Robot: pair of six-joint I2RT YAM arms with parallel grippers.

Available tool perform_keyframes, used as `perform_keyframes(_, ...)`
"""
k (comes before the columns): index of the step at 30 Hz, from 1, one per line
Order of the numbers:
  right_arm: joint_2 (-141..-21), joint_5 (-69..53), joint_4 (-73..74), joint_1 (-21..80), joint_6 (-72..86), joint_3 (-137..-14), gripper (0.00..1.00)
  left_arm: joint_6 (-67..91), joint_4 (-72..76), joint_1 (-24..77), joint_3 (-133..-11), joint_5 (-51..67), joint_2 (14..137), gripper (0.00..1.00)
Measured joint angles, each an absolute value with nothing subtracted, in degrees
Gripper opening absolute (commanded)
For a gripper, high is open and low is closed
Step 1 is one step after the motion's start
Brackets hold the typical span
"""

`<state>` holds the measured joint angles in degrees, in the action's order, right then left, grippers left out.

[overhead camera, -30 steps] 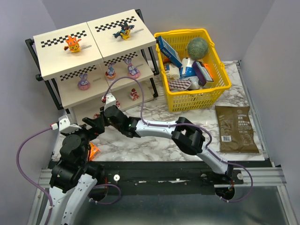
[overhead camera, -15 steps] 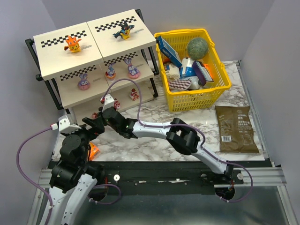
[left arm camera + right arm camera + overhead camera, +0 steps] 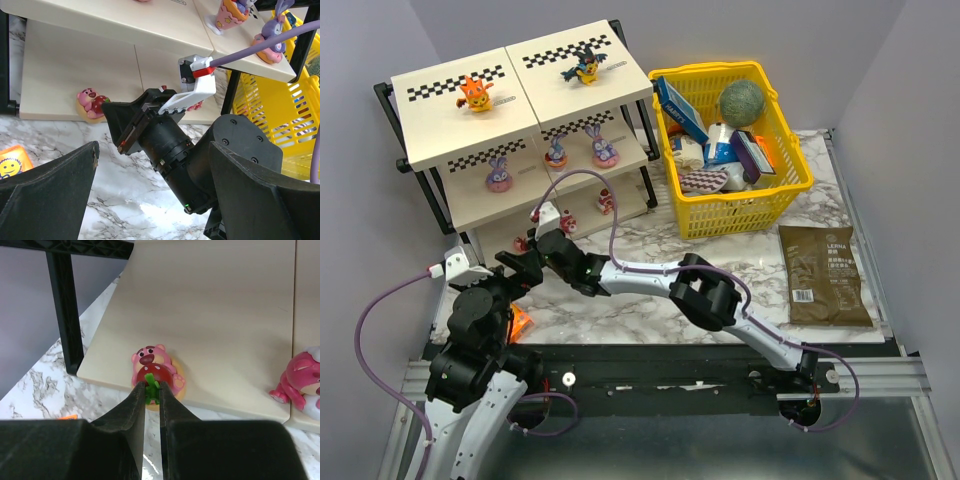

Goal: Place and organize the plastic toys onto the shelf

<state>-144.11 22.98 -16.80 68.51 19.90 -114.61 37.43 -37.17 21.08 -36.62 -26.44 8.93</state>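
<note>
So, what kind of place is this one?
Probably a lab robot test cell, not a home: plain grey enclosing walls, a marble-patterned tabletop edged by a metal mounting rail, and staged props like the beige three-tier checkered shelf.

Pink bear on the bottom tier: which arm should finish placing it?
Right. The right gripper pinches the green top of the pink bear toy, which rests on the bottom panel of the shelf. The left gripper hangs open, farther back, empty.
</note>
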Motion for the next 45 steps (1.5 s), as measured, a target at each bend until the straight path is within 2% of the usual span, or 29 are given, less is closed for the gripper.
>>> perform_keyframes(7,-144.57,22.70,-16.78,68.51,18.37,-115.94,0.32,37.45,-37.47,21.08,-36.62,-26.50,8.93,0.99)
perform_keyframes(8,-144.59,22.48,-16.78,68.51,18.33,-116.14,0.38,37.45,-37.47,21.08,-36.62,-26.50,8.93,0.99)
perform_keyframes(14,-144.59,21.67,-17.06,68.51,17.85,-116.86,0.52,37.52,-37.47,21.08,-36.62,-26.55,8.93,0.99)
perform_keyframes(30,-139.68,21.23,-21.21,68.51,18.00,-107.13,0.49,37.58,-37.65,21.08,-36.62,-26.59,8.93,0.99)
perform_keyframes(38,-137.14,20.62,-22.37,68.51,19.25,-104.99,0.26,37.58,-37.87,21.08,-36.62,-26.61,8.93,0.99)
perform_keyframes(41,-137.14,20.21,-22.61,68.51,19.70,-104.16,0.20,37.60,-37.89,21.08,-36.62,-26.63,8.93,0.99)
perform_keyframes(45,-137.14,19.97,-22.41,68.51,20.29,-103.66,0.18,37.60,-37.89,21.08,-36.62,-26.63,8.93,0.99)
